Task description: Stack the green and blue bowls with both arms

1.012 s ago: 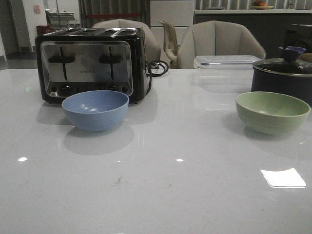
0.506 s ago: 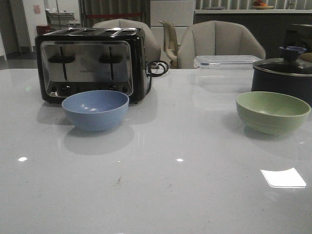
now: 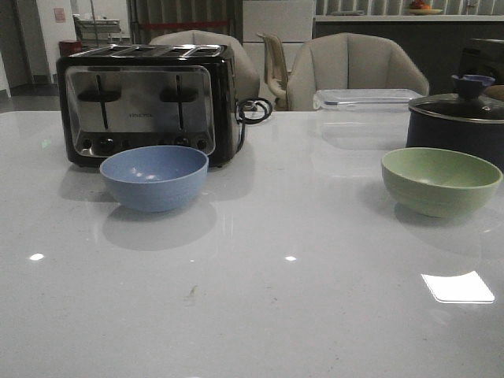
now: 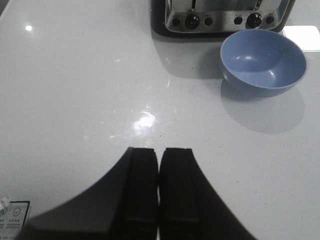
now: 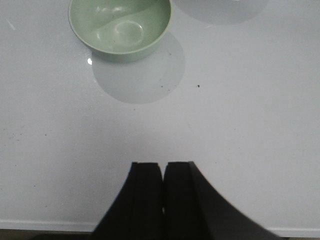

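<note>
**A:** So where were your bowls sitting in that shot?

**B:** In your front view the blue bowl (image 3: 153,178) was at centre left, upright on the white table (image 3: 260,299), just in front of the toaster (image 3: 146,102). The green bowl (image 3: 440,181) was over at the right edge of the frame, also upright, with the dark pot (image 3: 461,126) right behind it. The two bowls were well apart, nothing stacked, and both looked empty.

**A:** And your grippers?

**B:** You couldn't see either one in the front view. In your left wrist view the left gripper (image 4: 159,195) had its fingers pressed together with just a thin slit between them, gripping nothing, low centre of the frame. The blue bowl (image 4: 263,61) was at the upper right there, well clear of the fingers, the toaster's knobs right behind it. Same deal on your right wrist view: right gripper (image 5: 162,200) pinched closed on nothing, the green bowl (image 5: 120,27) at the upper left, apart from it.

**A:** Any writing you could read?

**B:** Not really. There was small lettering on the toaster's shiny front, too blurry for me to read. Your left wrist view also had a sticker (image 4: 12,212) in the bottom left corner with little icons and tiny print, unreadable. A clear lidded container (image 3: 366,98) sat at the upper right behind everything, no label I could see.
</note>
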Controlling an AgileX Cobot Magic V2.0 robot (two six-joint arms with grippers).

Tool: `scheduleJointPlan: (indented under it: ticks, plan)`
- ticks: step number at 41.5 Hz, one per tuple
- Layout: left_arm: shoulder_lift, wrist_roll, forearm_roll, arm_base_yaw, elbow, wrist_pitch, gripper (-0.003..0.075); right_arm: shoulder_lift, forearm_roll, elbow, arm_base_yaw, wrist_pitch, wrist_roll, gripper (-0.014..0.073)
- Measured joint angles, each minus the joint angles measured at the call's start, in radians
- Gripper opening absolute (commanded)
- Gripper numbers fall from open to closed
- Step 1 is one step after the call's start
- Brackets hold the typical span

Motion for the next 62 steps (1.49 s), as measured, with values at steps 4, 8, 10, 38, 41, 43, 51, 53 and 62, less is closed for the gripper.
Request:
scheduleJointPlan:
  ticks: [4, 8, 10, 38, 41, 43, 51, 53, 62]
  plan:
    - [0.021, 0.000, 0.000, 0.000, 0.000, 0.000, 0.0498, 0.020, 0.000, 0.000, 0.000, -0.003, 0.000, 0.0459]
    - [0.035, 0.000, 0.000, 0.000, 0.000, -0.005, 0.0591, 0.042, 0.000, 0.000, 0.000, -0.021, 0.000, 0.0521]
    - [0.041, 0.000, 0.000, 0.000, 0.000, -0.016, 0.0587, 0.053, 0.000, 0.000, 0.000, -0.033, 0.000, 0.0519]
    - [0.133, 0.093, -0.031, -0.261, -0.019, -0.143, 0.0583, 0.544, 0.103, -0.280, -0.135, -0.055, -0.029, 0.0517]
    - [0.133, 0.094, -0.033, -0.304, -0.019, -0.160, 0.0583, 0.624, 0.144, -0.343, -0.135, -0.046, -0.059, 0.0517]
    - [0.133, 0.096, -0.033, -0.327, -0.019, -0.164, 0.0583, 0.680, 0.168, -0.386, -0.135, -0.044, -0.075, 0.0517]
    - [0.133, 0.097, -0.034, -0.358, -0.019, -0.172, 0.0583, 0.875, 0.211, -0.532, -0.135, -0.042, -0.096, 0.0517]
    - [0.133, 0.097, -0.034, -0.358, -0.019, -0.172, 0.0583, 0.919, 0.211, -0.564, -0.135, -0.042, -0.096, 0.0517]
    - [0.133, 0.097, -0.034, -0.359, -0.019, -0.172, 0.0583, 1.080, 0.213, -0.675, -0.135, -0.042, -0.096, 0.0517]
